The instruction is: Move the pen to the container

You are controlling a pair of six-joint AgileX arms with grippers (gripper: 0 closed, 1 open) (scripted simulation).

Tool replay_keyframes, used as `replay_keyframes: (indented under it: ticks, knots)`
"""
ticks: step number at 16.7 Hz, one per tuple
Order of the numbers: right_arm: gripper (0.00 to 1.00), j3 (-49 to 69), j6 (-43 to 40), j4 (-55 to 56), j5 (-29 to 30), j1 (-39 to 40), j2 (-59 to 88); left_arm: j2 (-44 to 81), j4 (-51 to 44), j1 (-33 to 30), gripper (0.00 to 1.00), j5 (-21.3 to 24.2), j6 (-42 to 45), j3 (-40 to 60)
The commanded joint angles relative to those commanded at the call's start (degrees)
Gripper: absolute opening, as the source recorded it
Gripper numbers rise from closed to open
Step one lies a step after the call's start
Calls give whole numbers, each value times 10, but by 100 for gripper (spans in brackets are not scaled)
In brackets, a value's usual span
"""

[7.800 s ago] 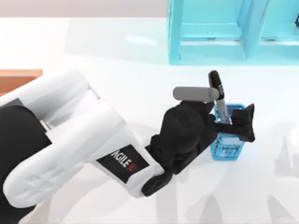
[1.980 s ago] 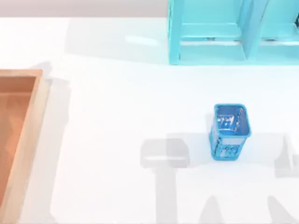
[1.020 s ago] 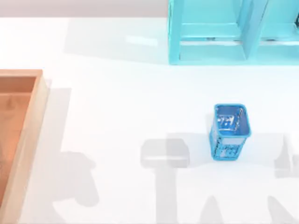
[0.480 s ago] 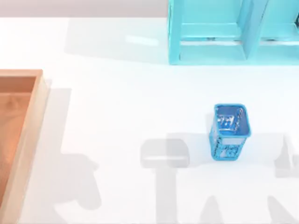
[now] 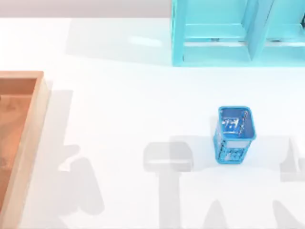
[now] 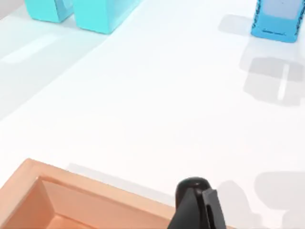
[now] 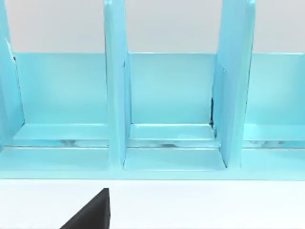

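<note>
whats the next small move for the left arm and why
Probably shift inward over the tray's floor, then release if it holds the pen: the left gripper hangs above the tray's rim, and the cup stands empty. Right gripper faces the shelf.

The tray [image 5: 28, 138] at nine o'clock looks like light brown wood with a matt grain. The blue cup [image 5: 233, 135] is glossy mesh plastic. The shelf [image 5: 238, 33] is smooth cyan. The table [image 5: 133, 105] is smooth white.

The wooden tray [image 5: 28, 143] ran off the top view's left edge; the cyan shelf unit [image 5: 214, 33] was cropped above.
</note>
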Motion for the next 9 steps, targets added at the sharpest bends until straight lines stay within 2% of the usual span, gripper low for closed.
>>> replay_keyframes:
  ticks: [3, 9]
  knots:
    - [100, 0, 0, 0, 0, 0, 0, 0, 0, 0, 98, 0, 0, 0]
    - [100, 0, 0, 0, 0, 0, 0, 0, 0, 0, 100, 0, 0, 0]
